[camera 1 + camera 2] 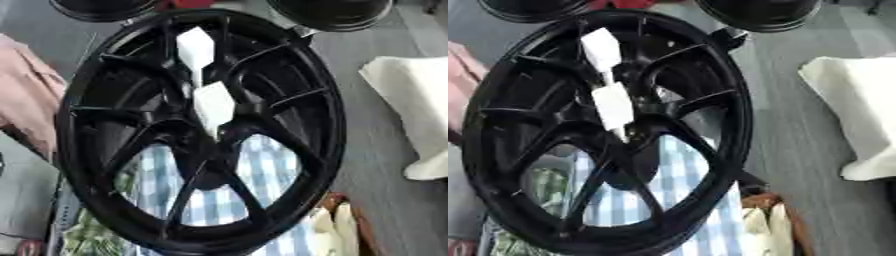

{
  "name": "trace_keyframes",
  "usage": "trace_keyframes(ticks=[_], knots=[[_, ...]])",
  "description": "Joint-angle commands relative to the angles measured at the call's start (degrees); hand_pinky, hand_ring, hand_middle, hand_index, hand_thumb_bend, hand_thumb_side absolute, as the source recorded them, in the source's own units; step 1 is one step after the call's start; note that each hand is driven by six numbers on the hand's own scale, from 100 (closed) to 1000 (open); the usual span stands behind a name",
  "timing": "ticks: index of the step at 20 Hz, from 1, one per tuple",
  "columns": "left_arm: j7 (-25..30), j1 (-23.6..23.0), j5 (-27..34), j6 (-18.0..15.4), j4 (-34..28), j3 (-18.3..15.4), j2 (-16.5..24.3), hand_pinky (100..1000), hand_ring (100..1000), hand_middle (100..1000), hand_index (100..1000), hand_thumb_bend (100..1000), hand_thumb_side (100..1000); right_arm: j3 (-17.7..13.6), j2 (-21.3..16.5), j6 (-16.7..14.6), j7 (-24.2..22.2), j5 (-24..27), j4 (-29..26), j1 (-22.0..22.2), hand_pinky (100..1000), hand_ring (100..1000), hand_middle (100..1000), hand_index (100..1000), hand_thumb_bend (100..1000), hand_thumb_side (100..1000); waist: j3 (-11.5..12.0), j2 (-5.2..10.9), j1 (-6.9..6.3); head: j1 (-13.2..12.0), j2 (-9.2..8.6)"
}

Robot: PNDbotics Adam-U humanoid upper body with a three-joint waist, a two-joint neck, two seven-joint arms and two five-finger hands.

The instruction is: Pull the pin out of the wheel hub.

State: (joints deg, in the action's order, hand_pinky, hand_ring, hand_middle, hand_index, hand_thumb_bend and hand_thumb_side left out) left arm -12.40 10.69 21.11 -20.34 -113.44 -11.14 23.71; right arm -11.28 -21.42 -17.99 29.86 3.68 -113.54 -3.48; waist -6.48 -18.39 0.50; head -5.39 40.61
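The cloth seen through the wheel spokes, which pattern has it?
Blue and white checks, clearest in the left eye view.

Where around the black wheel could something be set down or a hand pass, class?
Bare grey surface lies right of the wheel, between its rim and the white cloth, running down to the basket-like brown thing. The spoke gaps show checked cloth behind. It is crowded at the top, by two dark round things, and on the left, by pink fabric. No hand shows.

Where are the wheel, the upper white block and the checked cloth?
Wheel (328, 125), left eye view, right rim.
Upper white block (195, 48), left eye view, its face.
Checked cloth (271, 170), left eye view, between spokes.
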Motion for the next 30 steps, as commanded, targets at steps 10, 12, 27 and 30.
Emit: trace_keyframes(ticks=[10, 12, 27, 30], knots=[[-0.06, 0.27, -0.44, 0.14, -1.16, -0.15, 0.85, 763, 681, 676, 797, 135, 694, -1.86, -6.74, 0.03, 1.15, -0.56, -1.05, 1.05, 810, 720, 740, 702, 100, 381, 0.10, 1.15, 0.22, -0.32, -0.67], [-0.08, 0.26, -0.47, 0.15, -1.16, -0.16, 0.93, 763, 681, 676, 797, 135, 694, -2.59, -9.91, 0.33, 1.50, -0.50, -1.05, 1.33, 812, 729, 751, 711, 100, 350, 0.13, 1.14, 0.32, -0.31, -0.70], [-0.28, 0.25, -1.06, 0.16, -1.16, -0.15, 2.15, 761, 680, 675, 798, 127, 691, -6.84, -37.30, 9.23, -0.29, 12.42, -1.05, -0.07, 824, 791, 820, 764, 100, 231, 0.05, 0.95, 1.26, -1.05, -1.53], [-0.18, 0.34, -1.16, 0.15, -1.16, -0.02, 2.56, 761, 680, 675, 798, 127, 691, -7.32, -41.74, 12.12, -0.77, 14.49, -1.05, -2.06, 821, 789, 816, 762, 100, 251, -0.07, 0.91, 1.46, -1.24, -1.69]])
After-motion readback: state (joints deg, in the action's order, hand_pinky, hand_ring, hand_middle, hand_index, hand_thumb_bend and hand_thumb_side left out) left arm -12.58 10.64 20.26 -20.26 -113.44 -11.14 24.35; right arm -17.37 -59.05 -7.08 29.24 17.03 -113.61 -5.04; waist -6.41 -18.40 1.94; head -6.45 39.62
